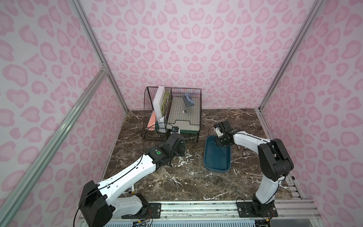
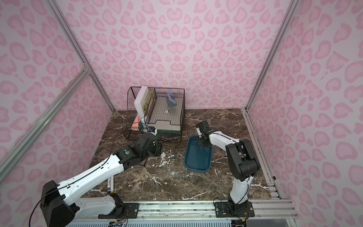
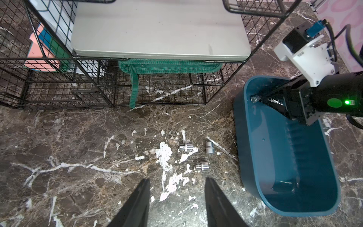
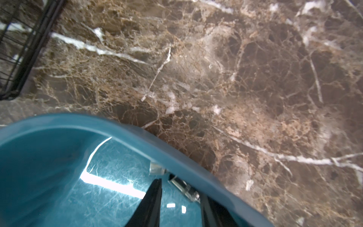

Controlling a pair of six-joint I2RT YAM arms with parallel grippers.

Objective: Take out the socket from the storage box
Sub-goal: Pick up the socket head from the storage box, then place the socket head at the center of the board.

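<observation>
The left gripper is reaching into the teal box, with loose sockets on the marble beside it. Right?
No: the right gripper reaches into the storage box, as the left wrist view shows; the left gripper is outside it. Loose sockets do lie beside it.

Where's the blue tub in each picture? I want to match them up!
A top view: the storage box sits right of centre on the table.
A top view: same spot, right of centre.
Left wrist: the box is beside three loose sockets.
Right wrist: close up, only its curved rim and inside show.
Shared landmark: the black wire organiser, in all four.
</observation>
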